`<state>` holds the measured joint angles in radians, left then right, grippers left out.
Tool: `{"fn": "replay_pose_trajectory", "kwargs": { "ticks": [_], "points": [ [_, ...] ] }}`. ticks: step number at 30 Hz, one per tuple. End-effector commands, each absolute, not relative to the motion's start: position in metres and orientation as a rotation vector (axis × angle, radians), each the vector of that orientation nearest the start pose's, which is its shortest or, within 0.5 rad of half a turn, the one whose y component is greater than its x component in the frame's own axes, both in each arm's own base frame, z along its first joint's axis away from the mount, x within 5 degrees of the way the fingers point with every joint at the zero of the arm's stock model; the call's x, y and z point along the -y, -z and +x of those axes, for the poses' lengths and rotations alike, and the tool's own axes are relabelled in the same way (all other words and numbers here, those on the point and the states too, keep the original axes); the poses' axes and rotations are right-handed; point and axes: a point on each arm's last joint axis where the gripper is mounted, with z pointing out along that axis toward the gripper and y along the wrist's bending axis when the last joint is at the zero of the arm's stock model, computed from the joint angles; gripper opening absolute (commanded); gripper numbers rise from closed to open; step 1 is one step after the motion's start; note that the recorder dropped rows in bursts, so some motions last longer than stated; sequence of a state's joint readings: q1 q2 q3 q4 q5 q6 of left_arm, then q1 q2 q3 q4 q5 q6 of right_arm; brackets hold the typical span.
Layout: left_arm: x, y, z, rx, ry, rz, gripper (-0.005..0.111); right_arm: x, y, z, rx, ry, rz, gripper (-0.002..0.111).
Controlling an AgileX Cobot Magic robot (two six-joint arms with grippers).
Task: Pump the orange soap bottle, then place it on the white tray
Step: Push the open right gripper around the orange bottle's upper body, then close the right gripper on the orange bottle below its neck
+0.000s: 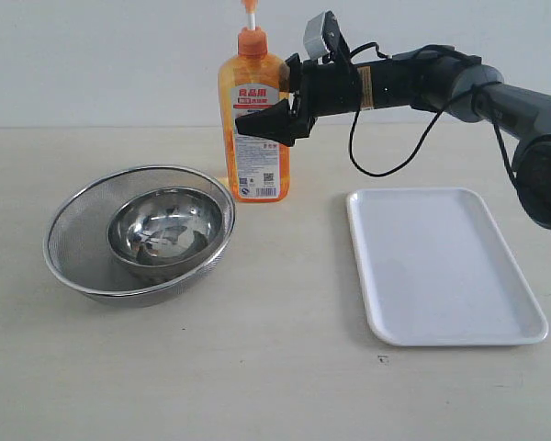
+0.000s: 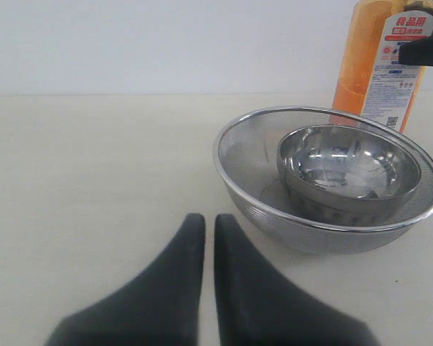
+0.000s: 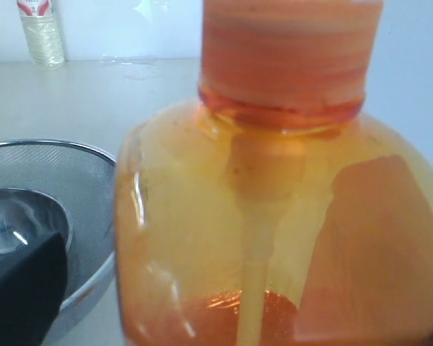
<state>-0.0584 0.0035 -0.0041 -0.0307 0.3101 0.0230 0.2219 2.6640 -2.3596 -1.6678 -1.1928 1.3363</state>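
The orange soap bottle (image 1: pixel 254 170) stands upright on the table at the back, left of the white tray (image 1: pixel 441 266). Its orange collar and white stem show, but the pump head is cut off by the top edge. My right gripper (image 1: pixel 257 124) reaches in from the right at label height, open, its fingers straddling the bottle's body. In the right wrist view the bottle (image 3: pixel 274 216) fills the frame, and one dark finger (image 3: pixel 22 288) stands a little apart from its side. The left gripper (image 2: pixel 209 220) hangs shut and empty over bare table, with the bottle (image 2: pixel 364 65) just behind the strainer.
A round steel bowl (image 1: pixel 170 230) sits inside a mesh strainer (image 1: pixel 73 197) just left of and in front of the bottle. A small clear bottle (image 3: pixel 42 29) stands far back by the wall. The tray holds nothing.
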Motion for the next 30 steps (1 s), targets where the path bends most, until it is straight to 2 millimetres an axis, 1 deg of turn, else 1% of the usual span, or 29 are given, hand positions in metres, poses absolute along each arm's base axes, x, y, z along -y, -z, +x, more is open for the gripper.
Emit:
{"fn": "replay_pose_trajectory", "kwargs": {
  "ticks": [1,11,17,30],
  "points": [
    [0.0041,-0.1855,0.0541,-1.79,0.067,0.037,0.005,-0.2026,-0.1722,0.5185,-1.353,-0.986,-1.251,0.105],
    [0.0041,-0.1855,0.0541,-1.79,0.067,0.037,0.005,-0.2026,-0.173,0.519,-1.364,-1.0,-1.229,0.105],
    [0.0041,-0.1855,0.0541,-1.79,0.067,0.037,0.005,-0.2021,-0.1726,0.5217,-1.38,-0.974,-1.21,0.105],
    [0.0041,-0.1855,0.0541,-1.79,0.067,0.037,0.005,-0.2027,-0.1731,0.5185,-1.363,-1.007,-1.231,0.105]
  ]
}}
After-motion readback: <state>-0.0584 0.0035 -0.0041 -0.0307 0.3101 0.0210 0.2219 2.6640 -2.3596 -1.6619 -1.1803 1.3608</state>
